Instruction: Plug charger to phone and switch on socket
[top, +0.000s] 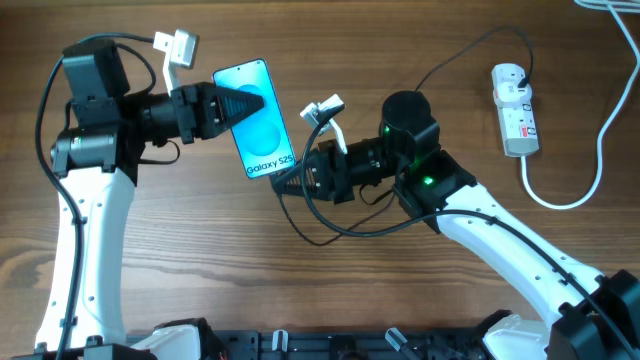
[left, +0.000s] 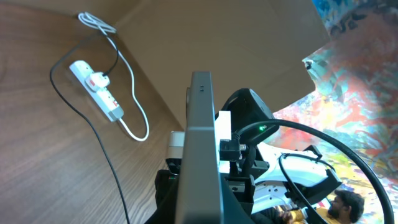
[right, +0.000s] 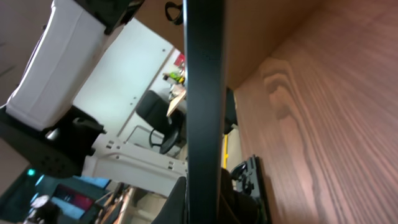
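The phone (top: 262, 140), cyan screen up with "Galaxy S25" at its near end, is held above the table. My left gripper (top: 240, 105) is shut on its far end. The phone shows edge-on in the left wrist view (left: 200, 124) and the right wrist view (right: 205, 74). My right gripper (top: 291, 181) is at the phone's near end, its fingers close on either side (right: 205, 208). The charger cable (top: 455, 55) runs from the socket (top: 515, 110) and loops under the right gripper (top: 325, 235). Its plug tip is hidden between the fingers. The socket also shows in the left wrist view (left: 96, 87).
A thick white cord (top: 590, 170) curves from the socket along the table's right side. The right arm (top: 430, 180) lies across the table's middle, and the left arm (top: 90, 150) stands at the left. The wooden table (top: 200, 270) fills the view.
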